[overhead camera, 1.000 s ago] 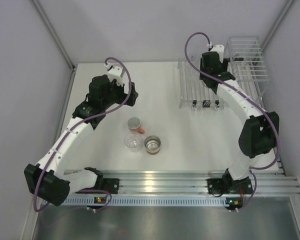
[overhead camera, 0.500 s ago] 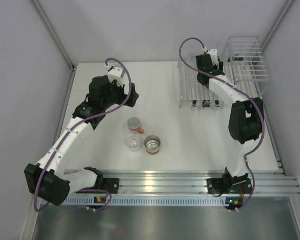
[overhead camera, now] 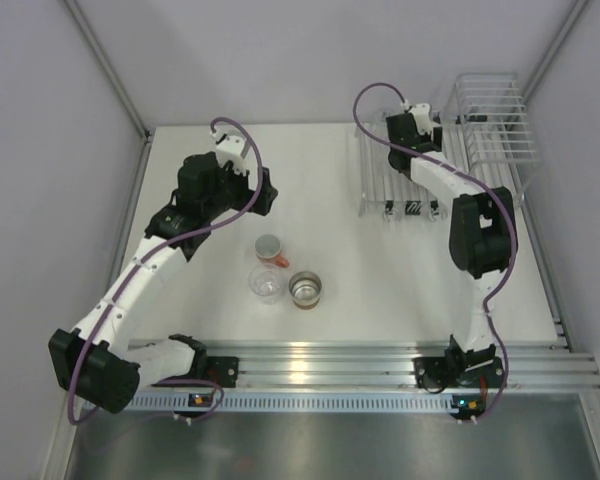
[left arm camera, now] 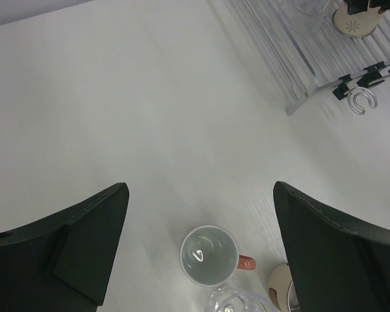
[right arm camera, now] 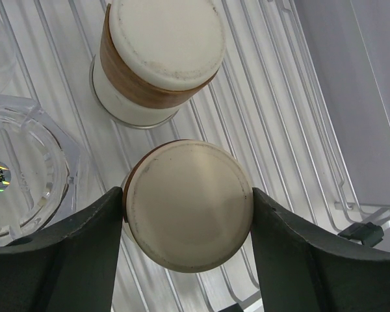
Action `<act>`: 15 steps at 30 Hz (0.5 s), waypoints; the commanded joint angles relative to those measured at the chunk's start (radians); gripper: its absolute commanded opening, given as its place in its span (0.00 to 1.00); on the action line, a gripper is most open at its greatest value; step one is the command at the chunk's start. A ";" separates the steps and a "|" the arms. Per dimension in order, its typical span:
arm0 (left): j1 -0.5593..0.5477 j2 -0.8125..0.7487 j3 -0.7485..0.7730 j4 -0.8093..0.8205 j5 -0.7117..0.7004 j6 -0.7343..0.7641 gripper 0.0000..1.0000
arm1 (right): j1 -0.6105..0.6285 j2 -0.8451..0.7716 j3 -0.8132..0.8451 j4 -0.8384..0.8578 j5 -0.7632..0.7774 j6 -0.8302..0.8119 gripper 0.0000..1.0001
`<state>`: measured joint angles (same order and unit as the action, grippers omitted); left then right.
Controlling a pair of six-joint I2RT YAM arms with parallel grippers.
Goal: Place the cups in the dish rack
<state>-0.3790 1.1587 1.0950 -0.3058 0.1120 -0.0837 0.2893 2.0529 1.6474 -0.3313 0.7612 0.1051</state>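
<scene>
Three cups wait near the middle of the worktop (overhead camera: 180,300): a clear cup (overhead camera: 266,284), a shiny-lined brown cup (overhead camera: 305,288) touching or just beside it, and the salmon-orange cup (overhead camera: 271,248) just beyond. Your left hand (overhead camera: 263,192) hangs farther back over bare worktop, spread as wide as it goes and holding nothing. At the far right, your right hand (right arm camera: 187,195) is clamped on an upturned brown cup (right arm camera: 182,221), cream base up, over the low barred part of the dish rack (overhead camera: 380,190). Whether its rim has reached the bars cannot be told. The slot is tight: a second upturned brown cup (right arm camera: 157,58) sits just beyond, and a clear plastic cup (right arm camera: 19,169) lies close by your left finger. Spread the fingers carelessly and that finger will likely shove the clear plastic cup. Let go too high, or with the rim astride a gap, and the cup may tip against its neighbour.
</scene>
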 commanded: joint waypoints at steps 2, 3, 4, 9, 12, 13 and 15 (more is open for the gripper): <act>0.006 -0.027 -0.006 0.063 0.000 0.006 0.98 | -0.013 0.016 0.060 0.086 0.046 -0.007 0.00; 0.006 -0.025 -0.006 0.063 0.000 0.006 0.98 | -0.016 0.018 0.060 0.090 0.046 -0.008 0.00; 0.006 -0.025 -0.007 0.063 0.000 0.006 0.98 | -0.018 0.021 0.060 0.097 0.047 -0.008 0.00; 0.006 -0.016 -0.007 0.063 0.003 0.007 0.98 | -0.033 0.029 0.068 0.123 0.046 -0.010 0.00; 0.006 -0.011 -0.009 0.063 0.003 0.009 0.98 | -0.042 0.039 0.071 0.136 0.043 -0.010 0.00; 0.006 -0.010 -0.007 0.063 0.003 0.010 0.98 | -0.045 0.044 0.071 0.146 0.040 -0.008 0.00; 0.008 -0.007 -0.010 0.063 0.002 0.010 0.98 | -0.050 0.052 0.071 0.153 0.035 -0.008 0.00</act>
<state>-0.3790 1.1587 1.0897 -0.2993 0.1120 -0.0834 0.2565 2.0819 1.6638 -0.2512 0.7742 0.1040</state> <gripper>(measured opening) 0.983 0.674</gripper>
